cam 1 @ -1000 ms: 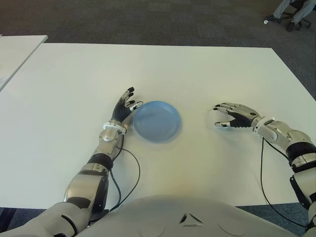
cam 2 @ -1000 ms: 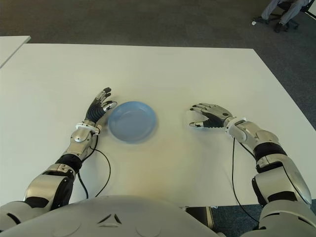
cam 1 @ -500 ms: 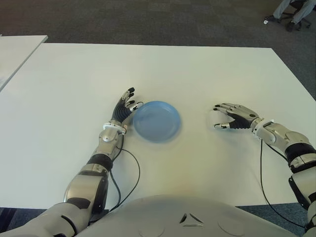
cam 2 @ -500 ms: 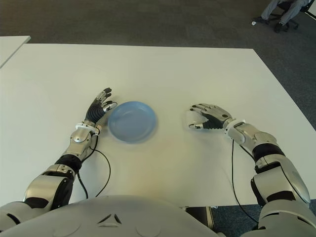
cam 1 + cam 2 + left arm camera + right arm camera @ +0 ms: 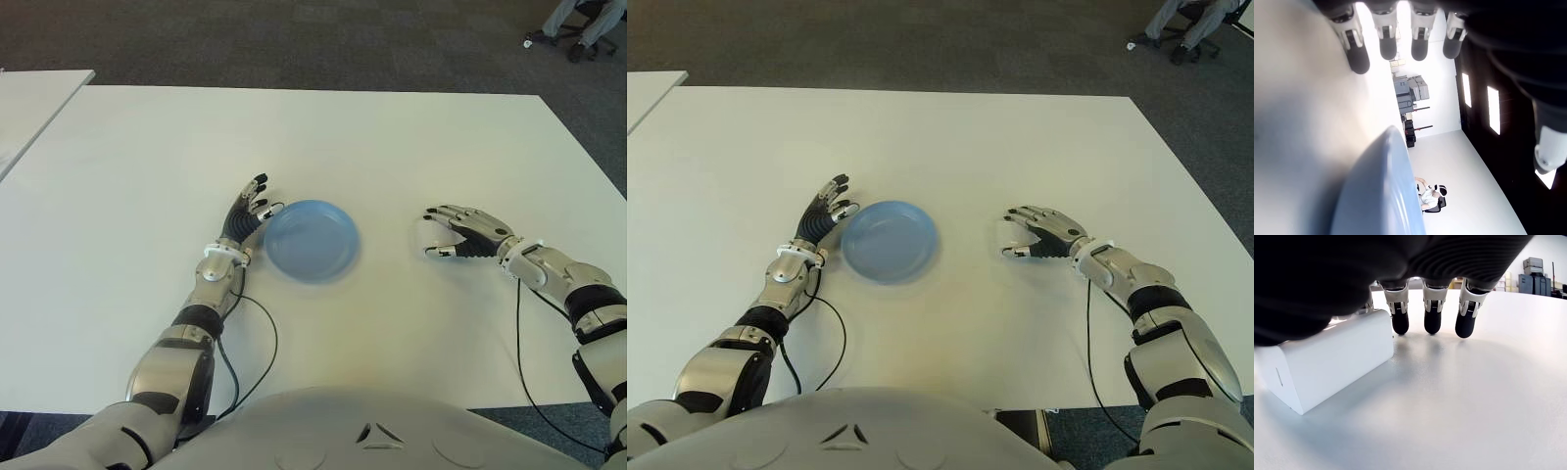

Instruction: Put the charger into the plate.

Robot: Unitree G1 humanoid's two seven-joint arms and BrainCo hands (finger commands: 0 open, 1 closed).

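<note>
Hardly anything moved: my right hand (image 5: 1043, 235) still arched over white charger (image 5: 1327, 357) on bench (image 5: 392, 147), fingers spread, not gripping. Left hand (image 5: 247, 211) idle, fingers straight, beside plate (image 5: 311, 240). Reach step; next I close on charger, carry left.

White boxy charger (image 5: 1327, 362) flat on tabletop, frame right of centre. Blue round plate (image 5: 311, 240) empty, frame centre, well apart.

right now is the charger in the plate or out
Out. The charger lies on the table under the open right hand, apart from the empty plate.
</note>
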